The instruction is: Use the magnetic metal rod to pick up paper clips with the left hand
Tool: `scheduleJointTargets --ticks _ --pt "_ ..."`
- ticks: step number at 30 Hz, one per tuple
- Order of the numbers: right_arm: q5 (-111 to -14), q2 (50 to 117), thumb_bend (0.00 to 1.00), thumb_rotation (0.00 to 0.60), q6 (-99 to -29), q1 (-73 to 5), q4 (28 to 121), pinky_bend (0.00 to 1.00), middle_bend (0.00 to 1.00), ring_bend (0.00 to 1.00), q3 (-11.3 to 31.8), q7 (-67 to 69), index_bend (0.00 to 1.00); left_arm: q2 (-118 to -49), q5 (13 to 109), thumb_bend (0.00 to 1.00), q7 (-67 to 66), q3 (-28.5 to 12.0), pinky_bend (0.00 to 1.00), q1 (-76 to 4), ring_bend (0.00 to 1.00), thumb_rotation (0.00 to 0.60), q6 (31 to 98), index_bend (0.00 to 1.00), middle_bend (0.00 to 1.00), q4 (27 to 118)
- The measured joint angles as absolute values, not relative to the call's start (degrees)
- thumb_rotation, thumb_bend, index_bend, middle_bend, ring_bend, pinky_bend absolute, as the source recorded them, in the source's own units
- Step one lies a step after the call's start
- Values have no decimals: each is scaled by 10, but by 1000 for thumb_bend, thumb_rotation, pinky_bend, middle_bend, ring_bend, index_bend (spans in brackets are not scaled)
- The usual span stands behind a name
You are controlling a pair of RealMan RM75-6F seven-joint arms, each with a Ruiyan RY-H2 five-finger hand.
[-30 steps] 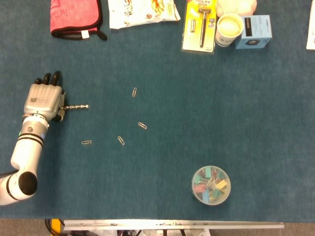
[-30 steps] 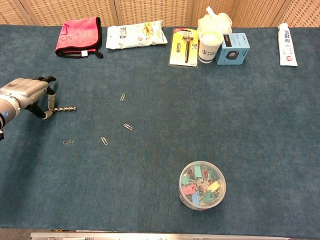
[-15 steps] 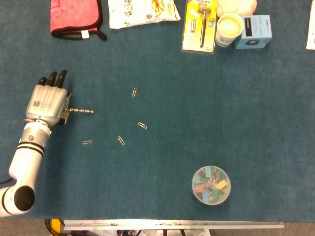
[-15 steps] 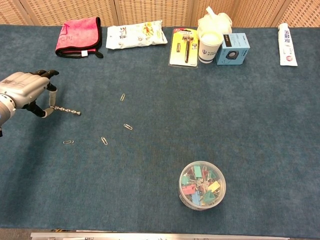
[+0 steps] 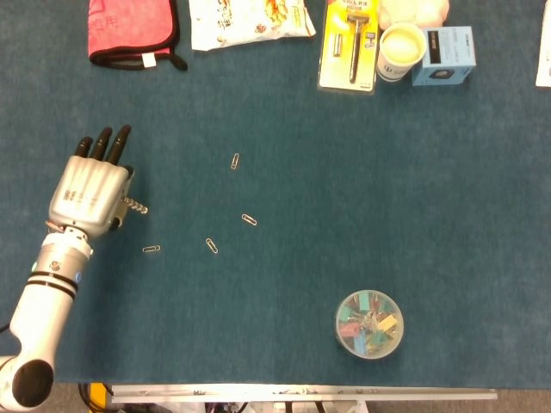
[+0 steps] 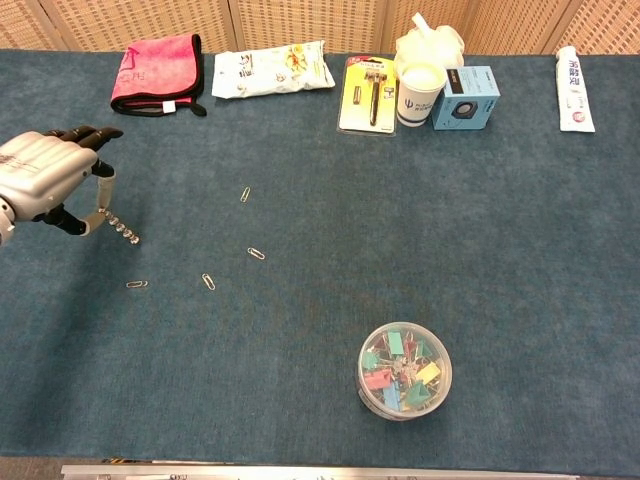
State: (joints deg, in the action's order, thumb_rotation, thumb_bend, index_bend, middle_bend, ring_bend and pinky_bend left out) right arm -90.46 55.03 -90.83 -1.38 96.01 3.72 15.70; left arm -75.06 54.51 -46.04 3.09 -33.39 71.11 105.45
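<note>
Gripping the short beaded magnetic metal rod [image 6: 120, 227] at mid-left, fingers clamped on its upper end, the silver left hand [image 6: 45, 178] tilts its tip to the left of four small wire paper clips [image 6: 137, 284] scattered on the blue table [image 6: 520, 260].

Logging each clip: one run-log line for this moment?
left hand: holds magnetic rod, tip angled down | paper clips: four loose on table, none picked | right hand: unseen

You are looking at a pink cloth [image 6: 155, 73], snack bag [image 6: 270, 68], razor pack [image 6: 368, 94], paper cup [image 6: 419, 92], blue box [image 6: 465, 98] and tube [image 6: 574, 75] lining the table's [image 6: 520, 260] far edge; a tub of binder clips [image 6: 404, 369] is sitting near the front.
</note>
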Motion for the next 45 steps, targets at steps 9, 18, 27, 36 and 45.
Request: scheduleJointTargets --ticks 9,18,27,36,45 --pt "-904 550 117 600 -908 -14 960 310 195 175 37 159 198 -743 590 357 -479 45 132 -318 0 600 736 532 0 1089" --pt "-904 549 118 600 -907 -14 961 310 195 175 37 159 198 -734 634 358 -503 61 132 -301 0 600 758 532 0 1126" --pt "-907 548 117 600 -912 -13 962 310 195 175 36 161 198 -740 674 358 -538 77 132 -285 0 600 768 531 0 1156" --pt "-910 546 118 600 -917 -11 962 310 195 175 36 165 198 -768 678 357 -554 77 132 -275 0 600 759 528 0 1138" --pt "-909 545 117 600 -916 -11 962 310 195 175 36 167 198 -773 680 358 -553 75 132 -266 0 600 753 528 0 1126"
